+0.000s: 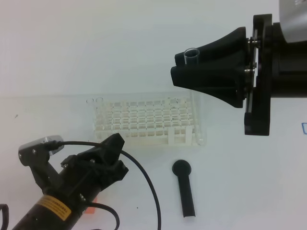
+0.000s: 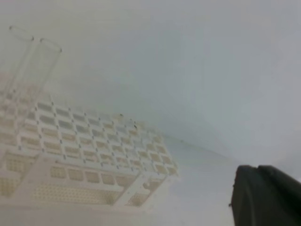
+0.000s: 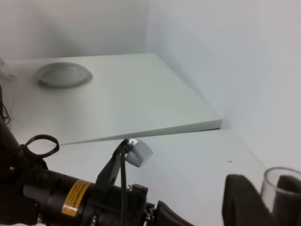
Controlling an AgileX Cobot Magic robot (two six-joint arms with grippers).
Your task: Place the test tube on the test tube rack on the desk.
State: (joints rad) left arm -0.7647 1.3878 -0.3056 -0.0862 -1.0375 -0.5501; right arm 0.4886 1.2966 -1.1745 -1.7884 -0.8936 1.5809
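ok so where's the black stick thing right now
In the exterior high view the black round-headed stick lies flat on the desk, right of centre, just in front of the test tube rack's right end.

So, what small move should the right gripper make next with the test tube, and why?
Probably shift the tube a little left over an open hole, then lower it. The right gripper holds the test tube upright near its rim, and its round bottom seems to hang just past the right end of the test tube rack, not inside a hole. The left gripper is shut and idle.
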